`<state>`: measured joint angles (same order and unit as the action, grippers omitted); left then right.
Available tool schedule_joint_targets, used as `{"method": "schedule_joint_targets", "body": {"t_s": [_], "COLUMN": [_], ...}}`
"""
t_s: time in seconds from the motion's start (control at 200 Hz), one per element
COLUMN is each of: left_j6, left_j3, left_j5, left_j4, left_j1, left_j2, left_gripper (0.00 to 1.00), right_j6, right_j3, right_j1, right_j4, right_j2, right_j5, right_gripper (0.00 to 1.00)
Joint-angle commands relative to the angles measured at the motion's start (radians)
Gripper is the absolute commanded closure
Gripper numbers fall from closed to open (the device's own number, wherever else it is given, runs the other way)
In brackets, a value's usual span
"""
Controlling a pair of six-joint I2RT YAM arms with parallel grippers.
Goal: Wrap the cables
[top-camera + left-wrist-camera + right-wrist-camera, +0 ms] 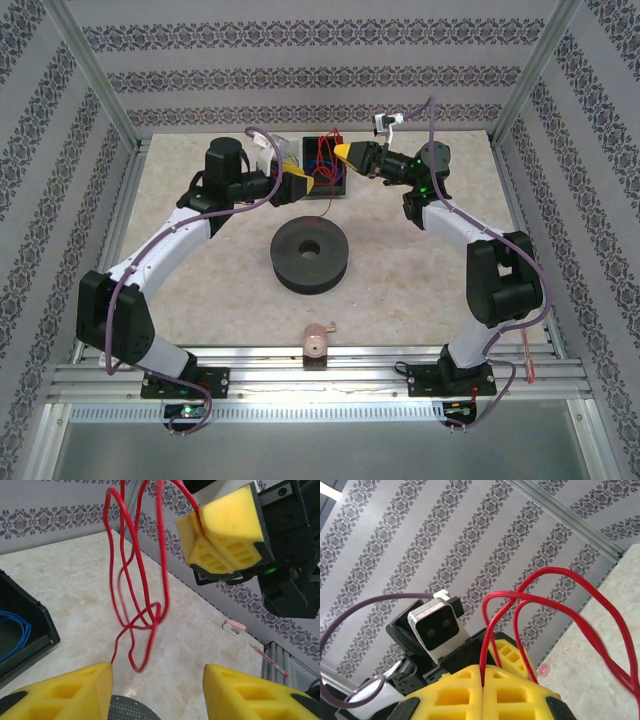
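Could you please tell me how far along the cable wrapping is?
Done: the thin red wire is lifted off the table, pinched in the shut right gripper. In hand: its loose loops hang above the open left gripper. Left: all the wrapping; nothing is wound on the round black spool.

the top camera sits above and behind my two bases, looking down and forward across the whole bench (390, 290) from well away. my left wrist camera (437, 627) rides close behind my left fingers (65, 692), facing over the bench at my right fingers (225, 530) nearby. my right wrist camera (385, 122) peers upward past those fingers at the striped wall (470, 540) and the left wrist camera. both wrist views share the red cables (132, 580) hanging between them.
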<state>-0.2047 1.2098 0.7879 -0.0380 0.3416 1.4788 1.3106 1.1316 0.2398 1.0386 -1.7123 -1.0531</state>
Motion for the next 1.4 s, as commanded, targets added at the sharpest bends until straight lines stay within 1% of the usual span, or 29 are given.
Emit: {"method": "schedule_joint_targets", "body": {"t_s": [0.0, 0.065, 0.235, 0.665, 0.714, 0.749, 0.919, 0.974, 1.074, 1.149, 1.289, 1.304, 1.329, 1.354, 1.394], "left_j6": [0.048, 0.054, 0.035, -0.018, -0.018, -0.018, -0.009, -0.005, -0.001, 0.005, 0.027, 0.03, 0.033, 0.036, 0.04], "left_j3": [-0.015, -0.004, 0.041, 0.052, 0.056, 0.059, 0.057, 0.053, 0.045, 0.038, 0.026, 0.025, 0.024, 0.024, 0.022], "left_j5": [-0.032, -0.035, -0.003, 0.04, 0.04, 0.042, 0.039, 0.039, 0.034, 0.032, 0.016, 0.014, 0.013, 0.01, 0.008], "left_j4": [-0.004, -0.003, -0.034, -0.12, -0.119, -0.119, -0.106, -0.102, -0.097, -0.09, -0.064, -0.062, -0.058, -0.057, -0.053], "left_j1": [0.013, 0.013, 0.013, 0.014, 0.016, 0.016, 0.016, 0.016, 0.016, 0.016, 0.016, 0.016, 0.015, 0.015, 0.015], "left_j2": [-0.035, -0.02, 0.034, 0.075, 0.078, 0.08, 0.077, 0.073, 0.062, 0.051, 0.025, 0.021, 0.017, 0.013, 0.007], "left_gripper": [0.46, 0.43, 0.43, 0.47, 0.49, 0.53, 0.81, 0.87, 0.93, 1.0, 1.0, 1.0, 1.0, 1.0, 1.0], "right_j6": [0.009, 0.014, 0.013, 0.034, 0.036, 0.038, 0.041, 0.041, 0.041, 0.042, 0.034, 0.031, 0.026, 0.021, 0.014], "right_j3": [0.041, 0.041, 0.031, 0.052, 0.056, 0.059, 0.06, 0.061, 0.058, 0.054, 0.041, 0.039, 0.035, 0.032, 0.03], "right_j1": [0.005, 0.009, 0.013, 0.05, 0.055, 0.057, 0.058, 0.056, 0.047, 0.038, 0.014, 0.01, 0.005, -0.001, -0.011], "right_j4": [0.053, 0.057, 0.06, 0.078, 0.081, 0.084, 0.086, 0.084, 0.083, 0.081, 0.067, 0.063, 0.057, 0.05, 0.042], "right_j2": [-0.003, -0.004, 0.003, -0.04, -0.047, -0.05, -0.055, -0.053, -0.049, -0.046, -0.027, -0.024, -0.018, -0.013, -0.003], "right_j5": [0.008, 0.007, 0.014, 0.027, 0.028, 0.029, 0.033, 0.034, 0.039, 0.041, 0.036, 0.034, 0.028, 0.021, 0.007], "right_gripper": [1.0, 1.0, 1.0, 1.0, 1.0, 1.0, 1.0, 1.0, 1.0, 1.0, 1.0, 0.96, 0.85, 0.75, 0.66]}}
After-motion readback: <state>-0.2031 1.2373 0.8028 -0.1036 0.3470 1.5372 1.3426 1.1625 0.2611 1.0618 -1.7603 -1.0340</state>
